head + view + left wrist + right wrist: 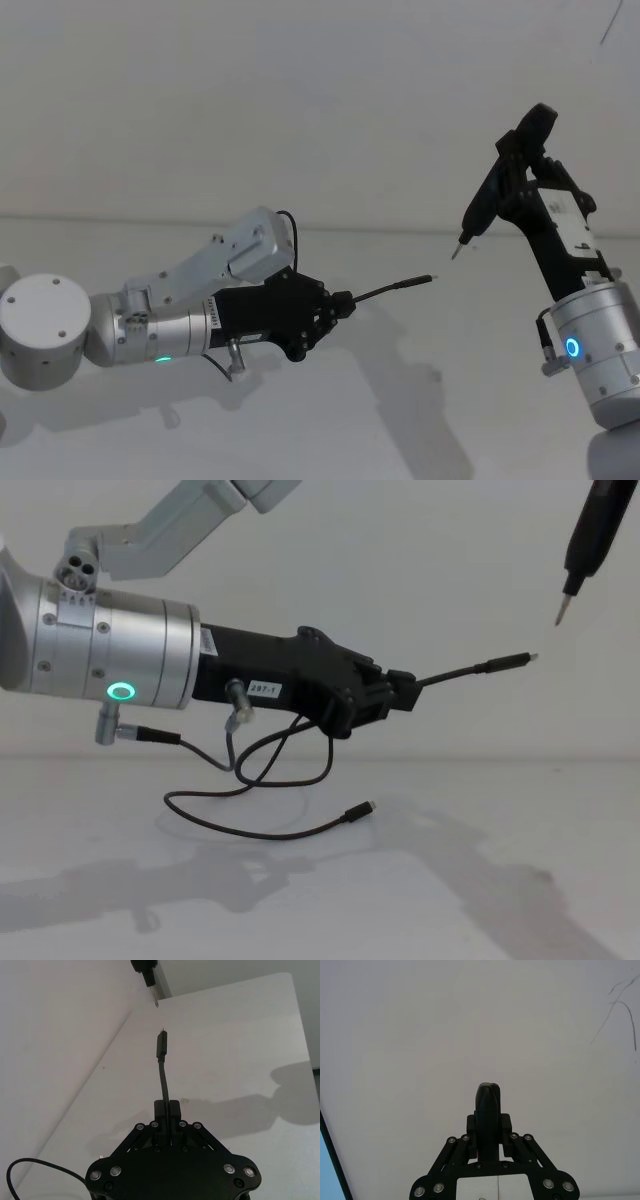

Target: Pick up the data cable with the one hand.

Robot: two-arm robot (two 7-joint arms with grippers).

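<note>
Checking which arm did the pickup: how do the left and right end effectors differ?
The left end effector grips the data cable, reaching about level; the right end effector grips a dark pointed tool, held higher. Left has a green ring light, right a blue ring light. Both are shut.

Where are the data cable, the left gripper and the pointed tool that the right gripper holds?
data cable point(161, 1045), left wrist view, on the plug at its raised end.
left gripper point(403, 692), chest view, between the jaws shut on the cable.
pointed tool point(595, 535), chest view, on its dark body.
</note>
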